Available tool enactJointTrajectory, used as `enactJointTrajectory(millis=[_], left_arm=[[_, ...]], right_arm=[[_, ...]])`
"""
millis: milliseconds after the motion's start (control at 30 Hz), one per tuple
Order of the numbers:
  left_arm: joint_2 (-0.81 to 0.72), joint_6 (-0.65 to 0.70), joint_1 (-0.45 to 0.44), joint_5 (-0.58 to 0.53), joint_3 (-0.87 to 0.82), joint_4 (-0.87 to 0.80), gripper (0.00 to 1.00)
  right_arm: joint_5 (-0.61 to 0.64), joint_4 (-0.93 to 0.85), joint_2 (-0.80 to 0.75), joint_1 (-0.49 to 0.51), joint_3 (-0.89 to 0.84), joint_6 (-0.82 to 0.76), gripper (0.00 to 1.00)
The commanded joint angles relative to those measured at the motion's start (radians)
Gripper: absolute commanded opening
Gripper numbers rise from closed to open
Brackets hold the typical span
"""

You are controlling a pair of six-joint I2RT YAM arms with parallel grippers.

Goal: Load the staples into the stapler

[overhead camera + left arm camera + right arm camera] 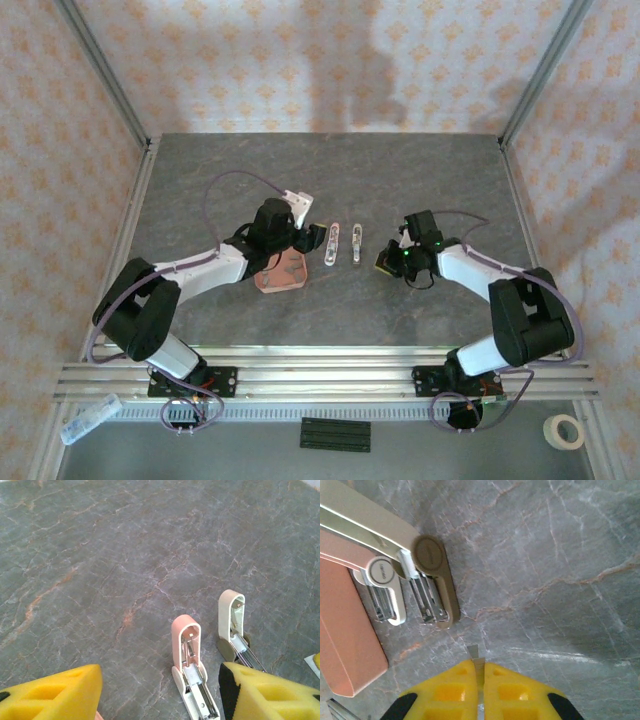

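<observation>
The stapler [186, 642], pale pink and white, stands open on the table, lid raised, its bare channel reaching down between my left gripper's yellow fingers [55, 695]. My left gripper [160, 702] is open and holds nothing. From above, the stapler [332, 243] lies just right of the left gripper [305, 238]. My right gripper [479, 667] is shut on a thin grey strip of staples [478, 655], whose tip sticks out past the pads. It hovers a short way from the stapler's white base [385, 590]. In the top view the right gripper [388, 262] sits right of both staplers.
A second, beige stapler [231, 617] lies open beside the pink one, on its right [355, 242], nearer the right gripper [432, 577]. A salmon-pink square tray [282, 272] sits under the left wrist, beside the stapler [345, 640]. Walls stand close around the grey table.
</observation>
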Motion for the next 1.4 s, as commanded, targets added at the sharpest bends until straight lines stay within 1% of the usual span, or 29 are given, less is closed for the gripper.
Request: enactJointTrajectory(millis=[0, 200, 533, 633, 733, 867, 967, 1133, 1233, 1367], left_arm=[[0.010, 0.020, -0.009, -0.002, 0.035, 0.001, 0.64], [0.018, 0.020, -0.013, -0.012, 0.039, -0.003, 0.64], [0.030, 0.018, -0.015, -0.013, 0.038, 0.003, 0.64], [0.030, 0.022, -0.016, -0.014, 0.035, 0.005, 0.64], [0.029, 0.027, -0.015, -0.011, 0.035, 0.003, 0.64], [0.030, 0.027, -0.016, -0.008, 0.032, 0.005, 0.64], [0.034, 0.015, -0.016, 0.000, 0.029, 0.006, 0.64], [0.037, -0.008, -0.016, -0.029, -0.002, 0.036, 0.64], [0.047, -0.010, -0.015, -0.037, -0.005, 0.039, 0.64], [0.063, -0.019, -0.016, -0.063, -0.012, 0.040, 0.64]], right_arm=[[-0.020, -0.044, 0.028, -0.012, -0.002, -0.043, 0.09], [-0.003, -0.088, 0.072, -0.017, 0.017, -0.065, 0.09], [0.044, -0.156, 0.093, -0.017, 0.034, -0.080, 0.10], [0.062, -0.179, 0.084, -0.017, 0.040, -0.079, 0.12], [0.076, -0.201, 0.075, -0.018, 0.049, -0.077, 0.17], [0.100, -0.253, 0.043, -0.017, 0.075, -0.074, 0.21], [0.142, -0.337, 0.005, -0.017, 0.111, -0.072, 0.22], [0.257, -0.478, -0.041, 0.008, 0.188, -0.038, 0.25], [0.305, -0.527, -0.024, 0.046, 0.232, 0.005, 0.27], [0.360, -0.582, 0.040, 0.097, 0.295, 0.050, 0.28]])
